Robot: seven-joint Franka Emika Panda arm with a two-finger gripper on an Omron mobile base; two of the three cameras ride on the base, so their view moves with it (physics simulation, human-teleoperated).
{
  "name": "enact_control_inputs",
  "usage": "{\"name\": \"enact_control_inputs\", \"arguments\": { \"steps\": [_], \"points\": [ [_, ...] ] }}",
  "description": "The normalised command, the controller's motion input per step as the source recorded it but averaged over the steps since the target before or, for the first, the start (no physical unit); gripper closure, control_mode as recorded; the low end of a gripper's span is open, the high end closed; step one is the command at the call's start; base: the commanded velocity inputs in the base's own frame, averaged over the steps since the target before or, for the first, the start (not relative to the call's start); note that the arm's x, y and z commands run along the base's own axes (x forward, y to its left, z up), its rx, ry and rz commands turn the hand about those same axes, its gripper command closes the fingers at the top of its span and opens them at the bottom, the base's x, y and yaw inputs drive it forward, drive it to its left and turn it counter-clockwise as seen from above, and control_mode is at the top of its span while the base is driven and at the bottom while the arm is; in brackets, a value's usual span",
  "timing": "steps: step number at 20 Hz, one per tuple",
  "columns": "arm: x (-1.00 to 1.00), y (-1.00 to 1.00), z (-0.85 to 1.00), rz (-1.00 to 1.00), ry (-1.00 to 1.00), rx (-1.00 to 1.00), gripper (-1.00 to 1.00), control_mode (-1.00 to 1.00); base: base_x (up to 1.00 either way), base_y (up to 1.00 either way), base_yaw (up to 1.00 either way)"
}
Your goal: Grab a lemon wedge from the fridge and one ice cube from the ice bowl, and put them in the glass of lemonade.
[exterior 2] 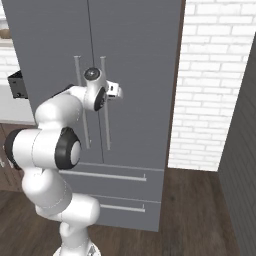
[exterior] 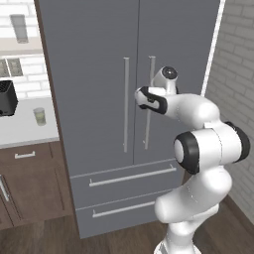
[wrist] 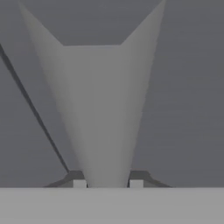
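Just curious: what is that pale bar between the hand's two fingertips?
A fridge door handle. In the hand view it runs up between the hand's fingertips, which are closed on it.

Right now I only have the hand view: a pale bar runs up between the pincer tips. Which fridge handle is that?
Observer: The pincer is on the handle of the door nearer the brick wall, about midway up it.
Operator: Is either door open at all?
Observer: No, both fridge doors sit flush and closed, and so do the two drawers below.
Operator: Where's the lemonade?
Observer: The glass of lemonade stands on the counter on the fridge's other side, away from the wall.
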Motion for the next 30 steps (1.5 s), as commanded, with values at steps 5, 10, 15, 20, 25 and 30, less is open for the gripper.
{"name": "enact_control_inputs", "arguments": {
  "steps": [5, 10, 15, 20, 25, 30],
  "points": [
    [-0.22, -0.49, 0.11, 0.00, 0.00, 0.02, 1.00, -1.00, 0.00, 0.00, 0.00],
    [-0.51, -0.61, 0.14, 0.00, -0.01, 0.10, 1.00, -1.00, 0.00, 0.00, 0.00],
    [-0.65, -0.68, 0.09, 0.00, -0.01, 0.11, 1.00, -1.00, 0.00, 0.00, 0.00],
    [-0.74, -0.73, 0.05, 0.00, -0.03, 0.11, 1.00, -1.00, 0.00, 0.00, 0.00],
    [-0.73, -0.80, 0.00, -0.03, -0.06, 0.12, 1.00, -1.00, 0.00, 0.00, 0.00],
    [-0.42, -0.84, 0.17, -0.06, -0.02, 0.08, 1.00, -1.00, 0.00, 0.00, 0.00]
  ]
}}
